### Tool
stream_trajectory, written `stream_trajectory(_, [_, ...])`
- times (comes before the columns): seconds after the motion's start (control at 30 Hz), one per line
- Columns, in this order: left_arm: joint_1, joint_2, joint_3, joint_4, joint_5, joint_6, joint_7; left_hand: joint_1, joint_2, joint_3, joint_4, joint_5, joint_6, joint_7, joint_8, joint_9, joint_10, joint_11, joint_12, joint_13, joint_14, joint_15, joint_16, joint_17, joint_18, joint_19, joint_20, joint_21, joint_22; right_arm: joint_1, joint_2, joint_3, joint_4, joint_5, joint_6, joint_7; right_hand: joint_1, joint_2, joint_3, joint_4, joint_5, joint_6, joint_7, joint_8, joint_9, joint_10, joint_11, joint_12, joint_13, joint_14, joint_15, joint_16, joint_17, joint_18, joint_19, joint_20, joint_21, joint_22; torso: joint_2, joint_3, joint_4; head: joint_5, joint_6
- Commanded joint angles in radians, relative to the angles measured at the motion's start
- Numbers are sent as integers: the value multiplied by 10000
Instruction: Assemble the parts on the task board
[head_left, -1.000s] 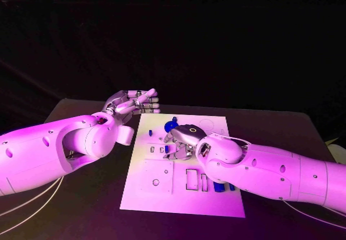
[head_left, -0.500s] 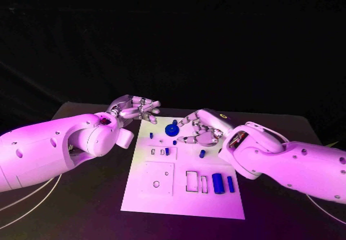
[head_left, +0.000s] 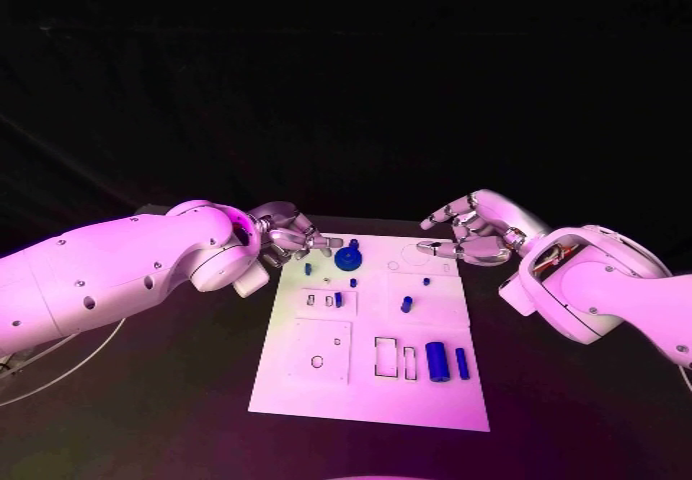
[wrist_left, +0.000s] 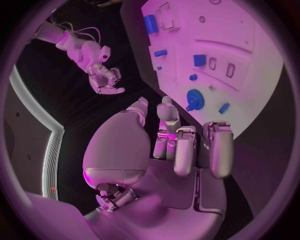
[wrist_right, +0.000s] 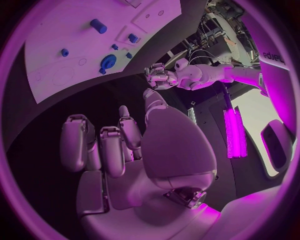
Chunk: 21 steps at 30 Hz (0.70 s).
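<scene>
The right robot hand (head_left: 473, 230) has pulled back off the white board (head_left: 433, 390) and holds nothing, fingers loosely curled. The left robot hand (head_left: 289, 238) moves empty at the board's far corner. Small blue parts, like the round gear (head_left: 348, 258), lie on the flat board.

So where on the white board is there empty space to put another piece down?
The near strip of the white board, below the square cutout and the blue bars, is bare. The middle and far end are crowded: the blue gear and small blue pieces sit close together.
</scene>
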Motion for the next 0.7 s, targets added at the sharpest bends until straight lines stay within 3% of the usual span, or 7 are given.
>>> stream_trajectory(0.03, [55, 204, -1, -40, -2215, 1231, -2272, -111, 42, -209, 22, -19, -137, -11, 171, 371, -109, 33, 929, 974, 1050, -90, 24, 2626, -117, 590, -15, 125, 1723, 11, -39, 0, -42, 480, 210, -53, 16, 77, -67, -17, 66, 71, 12, 62, 11, -42, -66, -61, -18, 626, -73, -64, 1105, 124, -27, -66, -25, 782, -60, 41, 3, 33, -53])
stream_trajectory(0.33, [99, 1022, -31, -407, -2962, 1874, -3751, -374, 106, -717, 44, 2, -286, -50, 470, 1045, -67, 1, 1905, 2013, 1050, -103, 24, 2626, -210, 832, -23, 311, 2179, 21, -35, -1, -181, 506, 230, -212, 17, 78, -98, -17, 140, 73, 3, 79, 16, -51, -74, -79, -41, 622, -83, -81, 1082, 127, -30, -77, -46, 772, -52, 45, 23, 66, -136])
stream_trajectory(0.7, [94, 1832, -144, -1007, -3077, 2320, -4207, -352, 191, -802, 36, 12, -350, -61, 559, 1265, -66, -5, 2083, 2211, 1050, -107, 24, 2626, -230, 884, -24, 350, 2274, 21, 26, -1, -266, 409, 211, -330, 49, 80, -212, -18, 561, 29, -6, 120, 28, -97, -90, -148, -123, 622, -103, -114, 1051, 136, -41, -106, -127, 738, -39, 35, 3, 77, -140])
